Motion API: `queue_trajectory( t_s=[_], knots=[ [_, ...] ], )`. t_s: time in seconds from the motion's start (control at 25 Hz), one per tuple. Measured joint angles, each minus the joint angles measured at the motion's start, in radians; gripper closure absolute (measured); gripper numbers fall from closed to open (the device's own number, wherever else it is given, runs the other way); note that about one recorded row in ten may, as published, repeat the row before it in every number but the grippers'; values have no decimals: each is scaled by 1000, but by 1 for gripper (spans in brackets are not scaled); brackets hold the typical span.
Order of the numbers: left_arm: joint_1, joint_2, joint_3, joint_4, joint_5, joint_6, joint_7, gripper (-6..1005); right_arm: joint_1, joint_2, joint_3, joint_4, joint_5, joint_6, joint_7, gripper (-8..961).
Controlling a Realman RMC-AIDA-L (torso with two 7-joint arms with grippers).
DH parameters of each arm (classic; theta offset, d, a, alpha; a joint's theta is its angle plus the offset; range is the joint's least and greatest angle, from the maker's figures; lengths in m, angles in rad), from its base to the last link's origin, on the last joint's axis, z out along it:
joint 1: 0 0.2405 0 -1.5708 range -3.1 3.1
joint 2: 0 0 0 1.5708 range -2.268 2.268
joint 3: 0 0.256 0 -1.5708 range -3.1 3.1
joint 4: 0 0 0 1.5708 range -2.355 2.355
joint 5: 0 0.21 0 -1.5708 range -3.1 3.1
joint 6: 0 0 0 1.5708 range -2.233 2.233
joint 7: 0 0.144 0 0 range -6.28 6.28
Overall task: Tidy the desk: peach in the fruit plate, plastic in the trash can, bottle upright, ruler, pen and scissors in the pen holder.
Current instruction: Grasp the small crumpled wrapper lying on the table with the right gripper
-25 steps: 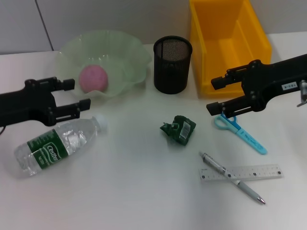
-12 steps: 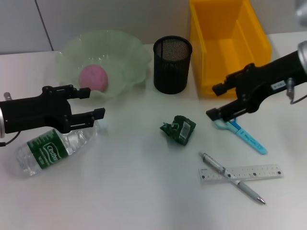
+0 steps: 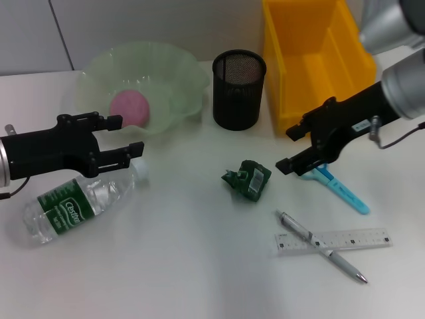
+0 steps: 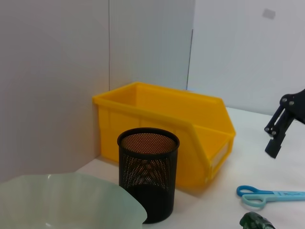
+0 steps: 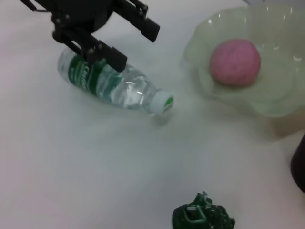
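Note:
The pink peach (image 3: pixel 129 108) lies in the pale green fruit plate (image 3: pixel 189 76). A clear bottle (image 3: pixel 80 199) with a green label lies on its side at the left; my left gripper (image 3: pixel 129 135) hovers open just above its capped end. The crumpled green plastic (image 3: pixel 247 179) sits mid-table. My right gripper (image 3: pixel 287 149) is open, between the plastic and the blue scissors (image 3: pixel 339 188), over the scissors' handles. A silver pen (image 3: pixel 322 247) lies crossed over the white ruler (image 3: pixel 352 239). The black mesh pen holder (image 3: pixel 239 90) stands at the back. The right wrist view shows the bottle (image 5: pixel 114 86), peach (image 5: pixel 235 62) and plastic (image 5: pixel 204 214).
A yellow bin (image 3: pixel 315 60) stands at the back right beside the pen holder (image 4: pixel 148 174). The wall runs close behind the bin (image 4: pixel 167 129) and the plate (image 4: pixel 71 195). The scissors (image 4: pixel 271 195) lie in front of the bin.
My left gripper has moved right, over the bottle's capped end. My right gripper has swung left and turned, toward the gap between scissors and plastic. Nothing was picked up.

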Motion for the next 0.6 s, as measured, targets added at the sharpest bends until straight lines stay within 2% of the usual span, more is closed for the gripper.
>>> queue_trajectory(
  t_s=[0.12, 0.28, 0.6],
  knots=[
    [-2, -3, 0, 0, 2, -7, 0, 303, 2, 0, -76, 21, -2, 52, 34, 201],
    [-3, -3, 2, 0, 2, -15, -1, 303, 9, 1, -107, 28, -2, 67, 41, 201],
    [-7, -3, 8, 1, 2, -33, -1, 303, 67, 1, -155, 117, -25, 108, 51, 201]
  ],
)
